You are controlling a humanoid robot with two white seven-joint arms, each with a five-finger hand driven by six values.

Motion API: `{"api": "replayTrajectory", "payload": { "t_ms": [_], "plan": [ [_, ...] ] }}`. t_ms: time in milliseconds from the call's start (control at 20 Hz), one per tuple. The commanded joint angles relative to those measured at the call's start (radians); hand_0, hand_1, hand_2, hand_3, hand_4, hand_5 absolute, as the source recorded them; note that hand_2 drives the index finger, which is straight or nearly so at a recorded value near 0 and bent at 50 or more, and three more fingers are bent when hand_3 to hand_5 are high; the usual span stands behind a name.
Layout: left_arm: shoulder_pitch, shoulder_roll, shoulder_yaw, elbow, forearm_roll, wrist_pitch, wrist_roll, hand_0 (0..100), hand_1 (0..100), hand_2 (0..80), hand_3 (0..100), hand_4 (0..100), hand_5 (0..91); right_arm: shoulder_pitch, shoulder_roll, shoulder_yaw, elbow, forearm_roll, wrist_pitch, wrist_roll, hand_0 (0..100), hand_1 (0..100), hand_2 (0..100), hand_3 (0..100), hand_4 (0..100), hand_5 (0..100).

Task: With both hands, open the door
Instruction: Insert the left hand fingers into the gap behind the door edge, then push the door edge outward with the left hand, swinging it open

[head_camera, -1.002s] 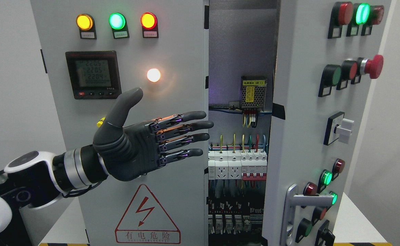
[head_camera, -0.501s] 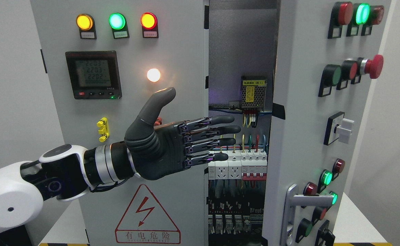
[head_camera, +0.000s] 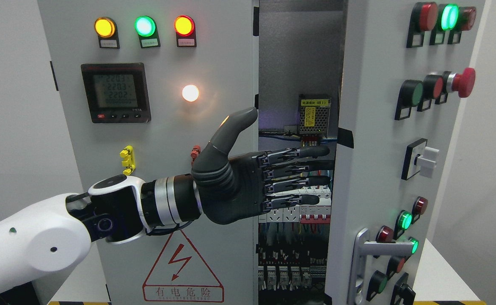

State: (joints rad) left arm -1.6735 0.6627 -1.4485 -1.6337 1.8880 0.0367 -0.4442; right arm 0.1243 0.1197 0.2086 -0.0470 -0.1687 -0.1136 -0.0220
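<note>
The left hand (head_camera: 248, 186) spans the gap between left door (head_camera: 155, 127) and right door (head_camera: 379, 127).

Two grey metal cabinet doors are showing: the closed left door (head_camera: 155, 127) and the right door (head_camera: 383, 148) standing ajar. Three round lit lamps are glowing along the left door's top, one amber (head_camera: 104, 27), one green (head_camera: 144, 26), one red (head_camera: 184, 26), with one white lamp (head_camera: 190, 93) lower down. One black digital meter (head_camera: 116, 92) is displaying three rows of digits. One dark grey robot hand (head_camera: 248, 186) is showing (four fingers and a thumb, all extended)
</note>
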Motion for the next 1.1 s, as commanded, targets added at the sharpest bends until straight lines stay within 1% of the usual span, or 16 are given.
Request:
{"api": "replayTrajectory", "payload": {
  "t_ms": [0, 551, 851, 902, 1052],
  "plan": [
    [-0.006, -0.101, 0.006, 0.025, 0.008, 0.0, -0.001, 0, 0, 0.0, 0, 3, 0.0, 0.0, 0.0, 0.0, -0.001, 0.0, 0.0, 0.001, 11, 0, 0, 0, 0, 0],
    [-0.006, -0.163, 0.014, 0.038, 0.011, 0.025, 0.012, 0, 0, 0.0, 0, 3, 0.0, 0.0, 0.0, 0.0, 0.0, 0.0, 0.0, 0.001, 11, 0, 0, 0, 0, 0],
    [-0.018, -0.204, 0.013, 0.071, 0.005, 0.025, 0.041, 0, 0, 0.0, 0, 3, 0.0, 0.0, 0.0, 0.0, -0.001, 0.0, 0.0, 0.001, 11, 0, 0, 0, 0, 0],
    [-0.026, -0.21, 0.013, 0.069, 0.01, 0.025, 0.056, 0, 0, 0.0, 0, 3, 0.0, 0.0, 0.0, 0.0, -0.001, 0.0, 0.0, 0.001, 11, 0, 0, 0, 0, 0],
    [-0.046, -0.227, 0.014, 0.064, 0.008, 0.025, 0.131, 0, 0, 0.0, 0, 3, 0.0, 0.0, 0.0, 0.0, -0.001, 0.0, 0.0, 0.001, 11, 0, 0, 0, 0, 0]
  ]
}}
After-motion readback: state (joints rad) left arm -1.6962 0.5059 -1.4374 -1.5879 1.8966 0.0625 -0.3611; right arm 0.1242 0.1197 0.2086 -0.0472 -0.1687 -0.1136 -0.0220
